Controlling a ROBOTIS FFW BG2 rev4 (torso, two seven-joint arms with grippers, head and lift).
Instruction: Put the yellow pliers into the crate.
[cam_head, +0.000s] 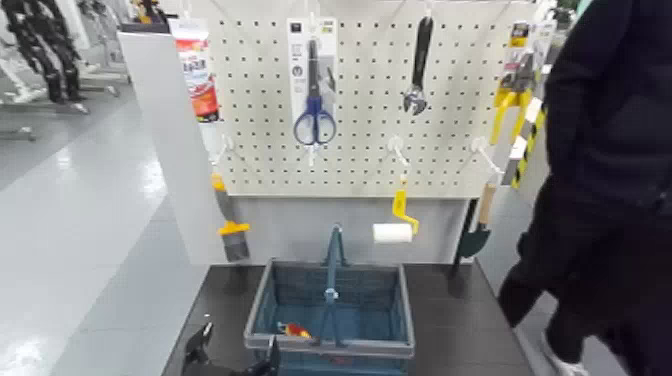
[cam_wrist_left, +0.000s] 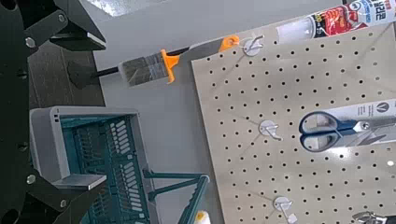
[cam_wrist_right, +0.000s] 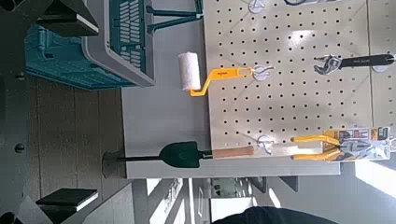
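From my open right hand (cam_wrist_right: 28, 112), the carded yellow-handled pliers (cam_head: 512, 95) hang upright at two o'clock on the pegboard (cam_head: 370, 100), far from my open left hand (cam_head: 232, 358).

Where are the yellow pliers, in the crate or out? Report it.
Out. The yellow pliers hang at the pegboard's upper right, well above the crate.
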